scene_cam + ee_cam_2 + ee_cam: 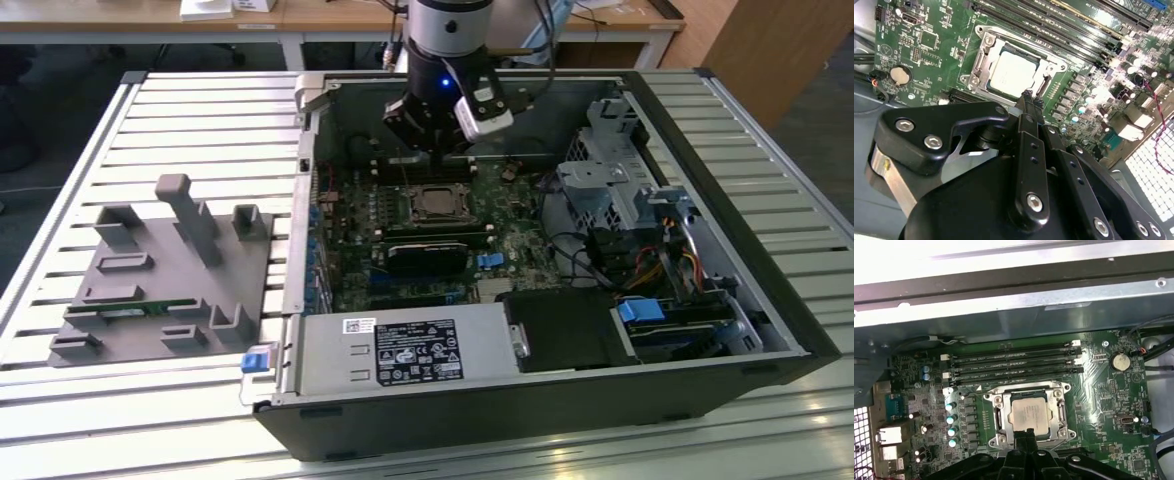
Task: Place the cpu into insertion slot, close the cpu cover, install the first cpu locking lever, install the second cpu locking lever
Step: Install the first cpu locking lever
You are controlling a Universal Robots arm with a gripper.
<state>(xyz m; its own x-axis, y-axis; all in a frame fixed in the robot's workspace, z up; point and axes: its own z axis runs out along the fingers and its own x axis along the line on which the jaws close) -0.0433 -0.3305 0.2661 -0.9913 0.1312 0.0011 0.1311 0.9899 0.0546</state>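
Observation:
The cpu (pixel 1029 415) lies flat in the insertion slot (pixel 1019 50) on the green board, its pale metal face up; it also shows in the exterior view (pixel 434 203). The silvery cpu cover (pixel 1058 410) lies down around it as a frame, the chip showing through its window. My gripper (pixel 1026 432) hangs above the socket's edge. Its black fingertips (pixel 1027 97) are pressed together with nothing between them. In the exterior view the gripper (pixel 438 152) is inside the open computer case, just behind the socket.
Long black memory slots (pixel 1014 367) run beside the socket. A black card (pixel 427 255), a power supply (pixel 400 350), a drive cage (pixel 614 180) and loose cables (pixel 627 260) crowd the case. A grey fixture (pixel 160 270) sits on the slatted table at the exterior view's left.

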